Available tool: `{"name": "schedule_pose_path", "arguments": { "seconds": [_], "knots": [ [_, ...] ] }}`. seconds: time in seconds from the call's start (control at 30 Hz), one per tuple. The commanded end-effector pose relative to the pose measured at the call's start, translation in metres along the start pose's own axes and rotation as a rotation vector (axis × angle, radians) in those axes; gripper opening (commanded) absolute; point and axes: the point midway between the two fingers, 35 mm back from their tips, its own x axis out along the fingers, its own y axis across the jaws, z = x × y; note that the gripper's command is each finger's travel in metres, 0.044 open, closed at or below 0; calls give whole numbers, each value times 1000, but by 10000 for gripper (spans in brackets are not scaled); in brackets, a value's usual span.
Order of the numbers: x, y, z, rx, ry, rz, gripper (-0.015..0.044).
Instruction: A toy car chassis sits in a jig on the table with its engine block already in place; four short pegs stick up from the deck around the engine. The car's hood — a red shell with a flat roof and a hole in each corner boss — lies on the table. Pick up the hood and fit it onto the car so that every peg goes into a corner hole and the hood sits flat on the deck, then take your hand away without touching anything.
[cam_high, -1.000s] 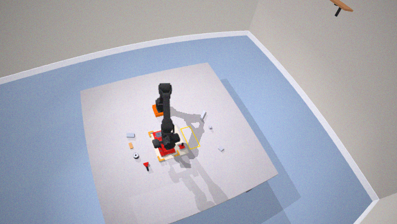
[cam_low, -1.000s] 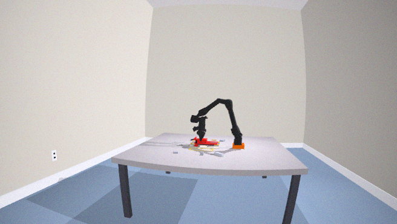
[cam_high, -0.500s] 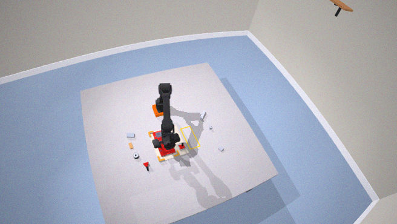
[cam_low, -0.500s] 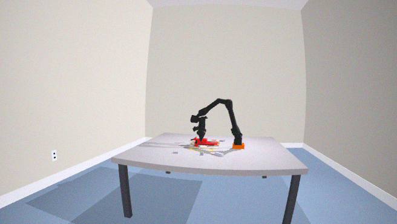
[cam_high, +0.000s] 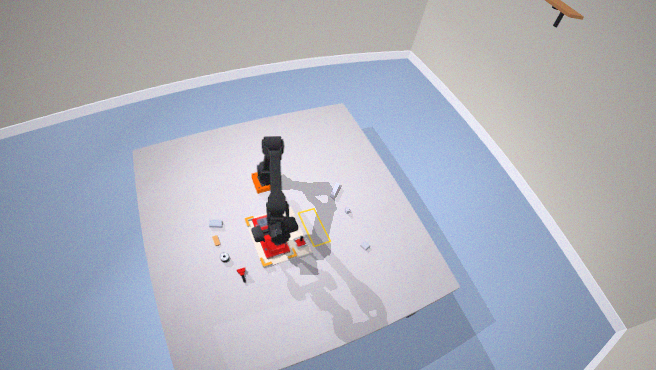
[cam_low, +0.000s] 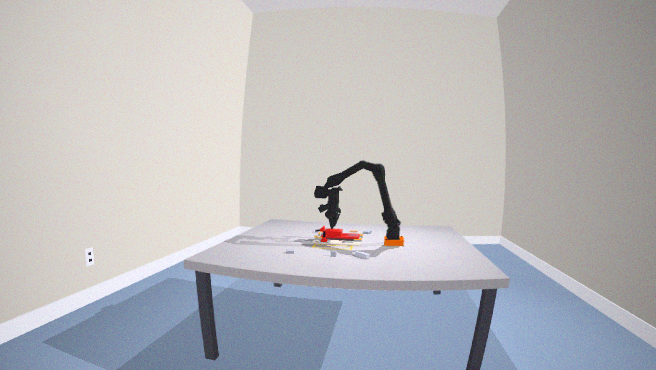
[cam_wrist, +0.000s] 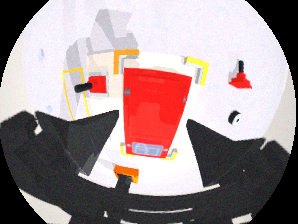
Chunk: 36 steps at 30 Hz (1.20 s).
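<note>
The red hood (cam_wrist: 156, 100) (cam_low: 332, 233) lies over the red chassis (cam_low: 354, 237), in the jig with corner brackets (cam_wrist: 119, 62) (cam_high: 266, 262). In the wrist view its edges run roughly in line with the car, and it looks level in the exterior view. A grey windowed part shows at the car's near end. The pegs and engine block are hidden, so the seating of each corner cannot be seen. My gripper (cam_wrist: 153, 117) (cam_low: 332, 226) is open and empty just above the hood, one finger on each side with a gap to it.
A red-and-black piece (cam_wrist: 98, 84) (cam_high: 300, 242) stands in a holder beside the car, close to one finger. Beyond it is a yellow outline (cam_high: 322, 225). Opposite are a wheel (cam_wrist: 235, 118) (cam_high: 225, 257), another red-and-black piece (cam_wrist: 241, 81) (cam_high: 242, 273) and an orange block (cam_high: 216, 240).
</note>
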Motion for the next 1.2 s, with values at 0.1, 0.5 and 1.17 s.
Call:
{"name": "schedule_pose_path", "arguments": {
  "seconds": [0.1,0.5,1.17],
  "knots": [
    [-47,0,1,-3,-10,-6,440],
    [-47,0,1,-3,-10,-6,440],
    [-47,0,1,-3,-10,-6,440]
  ]
}}
